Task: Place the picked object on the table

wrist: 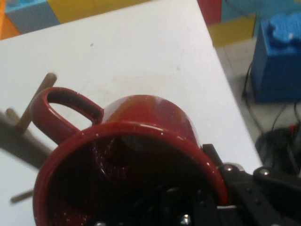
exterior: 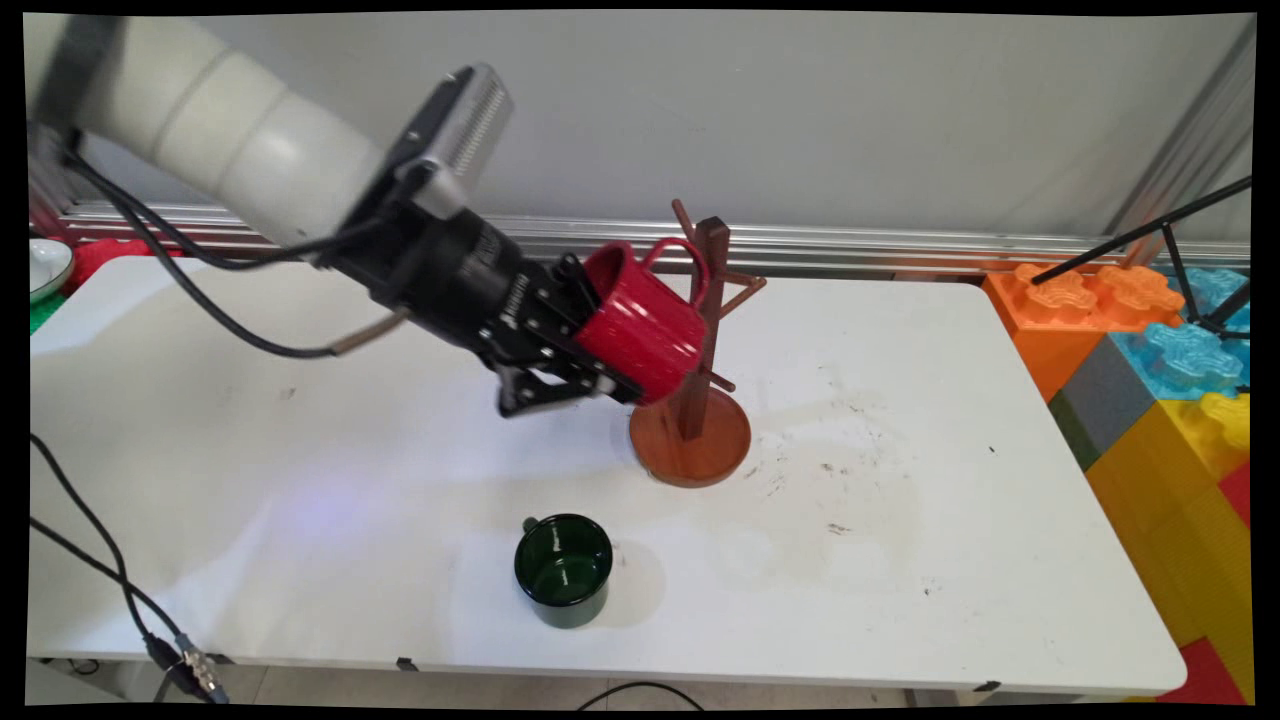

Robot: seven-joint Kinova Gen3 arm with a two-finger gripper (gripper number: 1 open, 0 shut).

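My gripper [exterior: 600, 375] is shut on a red mug [exterior: 640, 325], one finger inside its rim and one outside. The mug is tipped on its side in the air, its mouth toward my hand and its handle [exterior: 680, 262] up against the upper pegs of the brown wooden mug tree [exterior: 700, 330]. In the hand view the red mug [wrist: 141, 141] fills the lower middle, its handle [wrist: 61, 113] at the left near a wooden peg [wrist: 37, 99]. The tree's round base [exterior: 690, 445] rests on the white table [exterior: 900, 500]. A dark green mug [exterior: 563, 570] stands upright near the front edge.
Large coloured foam blocks [exterior: 1150, 370] are stacked at the table's right end, with a black tripod leg [exterior: 1140, 235] above them. Black cables [exterior: 110, 570] hang at the left front. A white dish [exterior: 45, 265] sits at the far left.
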